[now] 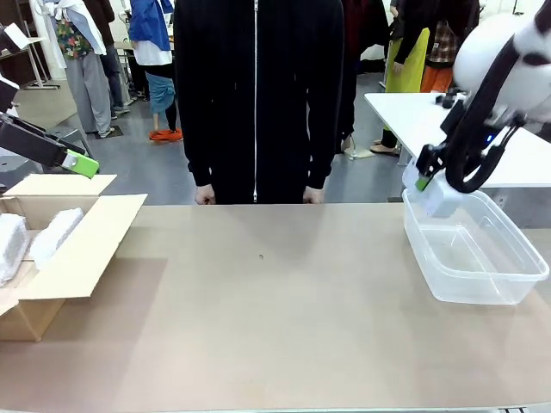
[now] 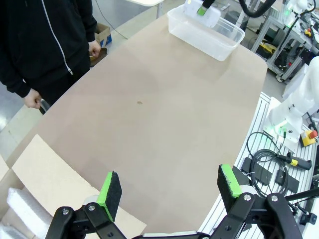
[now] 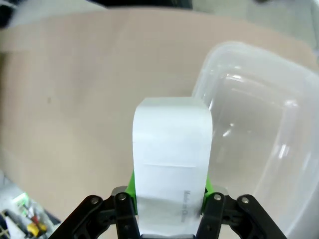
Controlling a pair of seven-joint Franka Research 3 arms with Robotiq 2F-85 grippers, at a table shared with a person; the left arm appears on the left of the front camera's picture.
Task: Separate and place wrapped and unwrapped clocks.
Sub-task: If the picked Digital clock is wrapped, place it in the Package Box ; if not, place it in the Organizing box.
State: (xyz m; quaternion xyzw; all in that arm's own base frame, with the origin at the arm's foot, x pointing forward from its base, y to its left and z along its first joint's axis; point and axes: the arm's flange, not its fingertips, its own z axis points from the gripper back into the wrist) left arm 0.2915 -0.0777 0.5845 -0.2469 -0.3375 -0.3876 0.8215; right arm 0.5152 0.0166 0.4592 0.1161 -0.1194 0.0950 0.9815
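Observation:
My right gripper (image 1: 428, 185) is shut on the bare, smooth white unwrapped clock (image 1: 439, 198), holding it over the far-left corner of the clear plastic tub (image 1: 508, 288). In the right wrist view the clock (image 3: 172, 154) stands upright between the fingers, with the tub (image 3: 264, 149) just to its right. Two wrapped clocks (image 1: 56, 234) lie in the cardboard box (image 1: 82, 249) at the left; one (image 2: 27, 216) also shows in the left wrist view. My left gripper (image 2: 169, 188) hangs open and empty above the box's side of the table, high at the left (image 1: 79, 163) in the front view.
A person in a black jacket stands at the far edge with both hands (image 1: 205, 196) low by the table. The tub (image 2: 207, 35) is otherwise empty. The brown tabletop (image 1: 275, 301) stretches between box and tub. Cables and an emergency-stop box (image 2: 306, 137) sit off the table's side.

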